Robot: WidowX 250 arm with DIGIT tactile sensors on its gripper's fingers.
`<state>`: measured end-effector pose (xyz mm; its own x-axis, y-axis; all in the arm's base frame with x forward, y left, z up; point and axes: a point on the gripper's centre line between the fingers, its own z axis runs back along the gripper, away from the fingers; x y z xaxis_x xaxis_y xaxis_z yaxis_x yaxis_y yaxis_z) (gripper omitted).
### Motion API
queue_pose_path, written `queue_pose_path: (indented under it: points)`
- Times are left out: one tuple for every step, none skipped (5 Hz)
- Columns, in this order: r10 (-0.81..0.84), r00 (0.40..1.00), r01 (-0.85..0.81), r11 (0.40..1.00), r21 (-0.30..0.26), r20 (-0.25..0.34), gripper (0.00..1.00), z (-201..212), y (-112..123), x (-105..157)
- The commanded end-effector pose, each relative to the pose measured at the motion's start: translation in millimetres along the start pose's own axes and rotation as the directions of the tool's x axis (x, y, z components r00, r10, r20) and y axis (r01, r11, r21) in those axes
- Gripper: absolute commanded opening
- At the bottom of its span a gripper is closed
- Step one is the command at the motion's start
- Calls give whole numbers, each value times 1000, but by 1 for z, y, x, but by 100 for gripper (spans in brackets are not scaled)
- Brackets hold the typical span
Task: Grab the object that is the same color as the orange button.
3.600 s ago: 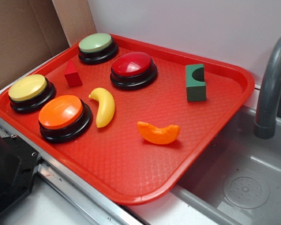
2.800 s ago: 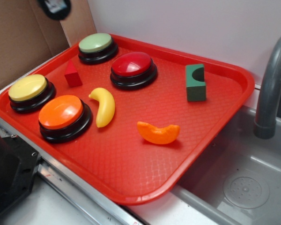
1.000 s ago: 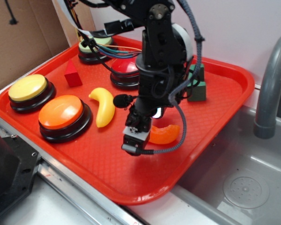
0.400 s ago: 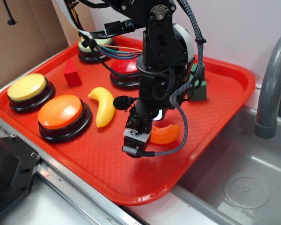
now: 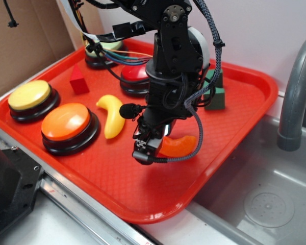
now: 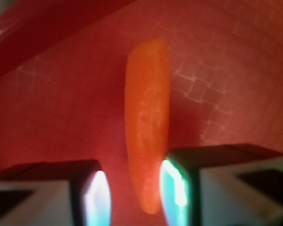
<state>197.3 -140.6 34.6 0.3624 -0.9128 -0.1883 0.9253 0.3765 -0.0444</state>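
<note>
The object, a glossy orange crescent wedge (image 5: pixel 179 145), lies on the red tray (image 5: pixel 117 176) right of centre. My gripper (image 5: pixel 151 148) hangs straight down over its left end, hiding that end in the exterior view. In the wrist view the wedge (image 6: pixel 146 117) runs lengthwise between my two fingers. It sits close against the right fingertip (image 6: pixel 175 188), with a gap of tray showing before the left one. The gripper (image 6: pixel 137 190) is open. The orange button (image 5: pixel 66 121) stands at the tray's front left, apart from the arm.
A yellow toy banana (image 5: pixel 112 115) lies just left of the gripper. Yellow (image 5: pixel 29 94), red (image 5: pixel 131 72) and green (image 5: pixel 98 50) buttons, a red pyramid (image 5: pixel 79 80) and a green block (image 5: pixel 217 96) share the tray. A grey sink (image 5: pixel 265 204) and faucet (image 5: pixel 296 97) are at the right.
The arm, absent at first, came in over the tray and came down at the wedge. In the last second the gripper shifted slightly, so its fingers now straddle the wedge's left end.
</note>
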Motion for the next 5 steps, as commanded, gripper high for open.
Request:
queue_pose_path:
  points:
    - [-1, 1000, 1, 999, 33, 11, 0, 7, -12, -1]
    - [15, 1000, -16, 999, 52, 11, 0, 10, -9, -5]
    - [47, 999, -46, 995, 89, 1, 0, 15, -3, -10]
    - [80, 995, -87, 983, 159, 52, 0, 42, -2, -23]
    - [133, 982, -159, 965, 207, 136, 0, 85, -18, -16]
